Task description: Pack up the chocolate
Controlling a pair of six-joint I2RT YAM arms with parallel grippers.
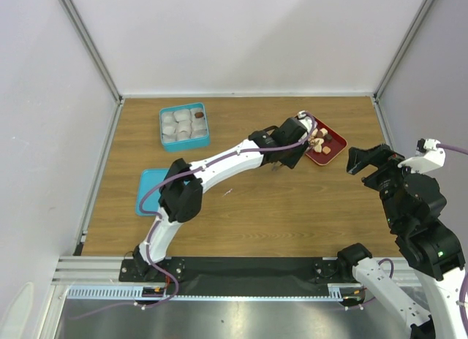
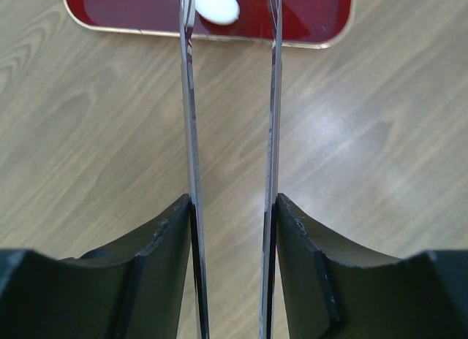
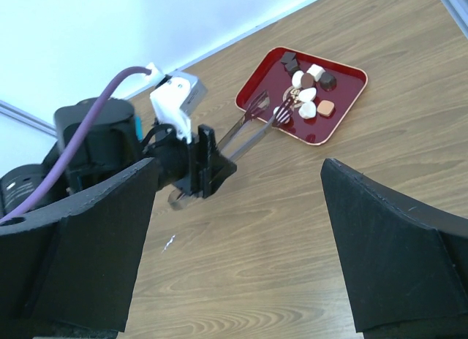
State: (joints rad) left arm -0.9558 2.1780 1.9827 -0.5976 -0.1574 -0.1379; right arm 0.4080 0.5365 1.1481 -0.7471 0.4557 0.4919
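Several chocolates (image 1: 319, 138), dark brown, tan and cream, lie on a red tray (image 1: 333, 155) at the right of the table. They also show in the right wrist view (image 3: 308, 94). My left gripper (image 1: 289, 145) is shut on long metal tongs (image 2: 189, 120). The tong blades stand apart, with their tips over the tray's near edge (image 2: 307, 21), and a white sweet (image 2: 216, 4) lies by the left blade tip. My right gripper (image 1: 369, 160) is open and empty, raised to the right of the tray. One dark chocolate (image 1: 197, 114) sits in the teal box.
A teal box (image 1: 162, 128) lined with white paper cups stands at the back left. Its teal lid (image 1: 150, 191) lies at the left, partly under my left arm. The right wrist view shows my left gripper (image 3: 194, 167) low over the wood.
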